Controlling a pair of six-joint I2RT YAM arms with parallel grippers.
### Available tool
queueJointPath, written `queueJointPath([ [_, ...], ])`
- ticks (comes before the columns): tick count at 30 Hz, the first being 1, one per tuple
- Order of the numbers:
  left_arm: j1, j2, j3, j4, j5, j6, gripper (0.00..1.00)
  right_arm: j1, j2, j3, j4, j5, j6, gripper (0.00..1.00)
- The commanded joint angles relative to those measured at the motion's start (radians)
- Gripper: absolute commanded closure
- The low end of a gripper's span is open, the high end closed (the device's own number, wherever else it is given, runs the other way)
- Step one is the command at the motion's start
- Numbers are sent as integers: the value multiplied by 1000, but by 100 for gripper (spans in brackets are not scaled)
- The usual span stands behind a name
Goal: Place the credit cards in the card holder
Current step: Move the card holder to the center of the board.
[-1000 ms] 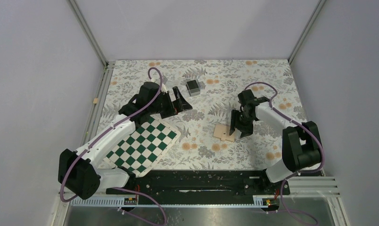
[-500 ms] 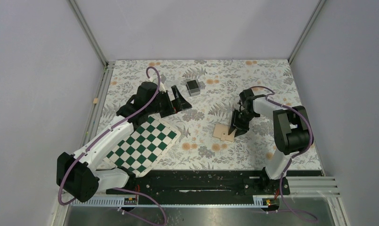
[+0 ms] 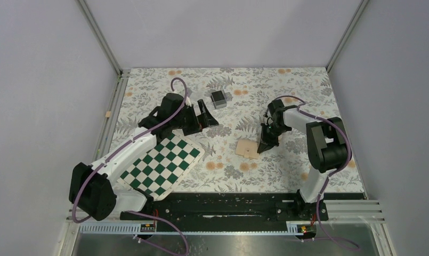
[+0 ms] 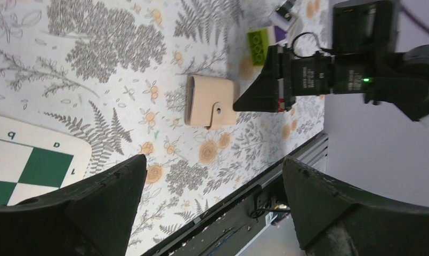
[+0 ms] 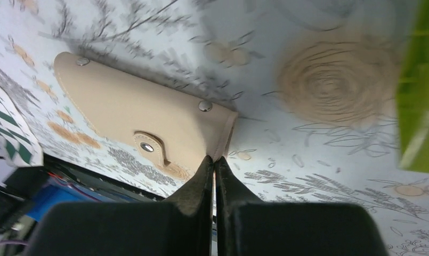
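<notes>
Right wrist: the closed right claw [image 5: 214, 161] meets the card holder [image 5: 143, 114].

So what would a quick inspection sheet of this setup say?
Surface: floral tablecloth, flat.
Job's things: tan card holder closed, lying flat; credit cards, nothing seen.
Clutter: chequered board; small dark box; green block.
Grippers: left gripper open, empty; right gripper shut, tips at the card holder's edge.
Cables: purple cables looped along both arms.
Surroundings: grey walls, metal frame posts.
</notes>
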Motion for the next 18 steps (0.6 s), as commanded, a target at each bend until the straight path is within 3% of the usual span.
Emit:
queueJointPath([
  [1,3,59,-22,38,53,1,1,93,-45,64,-67,-41,-92,100],
  [7,0,117,-59,44,73,16,1,235,-91,77,-123,-101,-148,100],
  [12,-10,168,-96,68,75,24,1,268,-144,57,-134,-131,-178,100],
  [13,-15,183,-98,73,75,28,1,269,-151,57,-136,-117,-178,96],
  [16,-48,246,-90,92,70,48,2,268,-184,41,-124,-83,-125,65],
  [18,-74,286,-76,98,49,57,2,268,-230,4,-88,-77,-50,50],
])
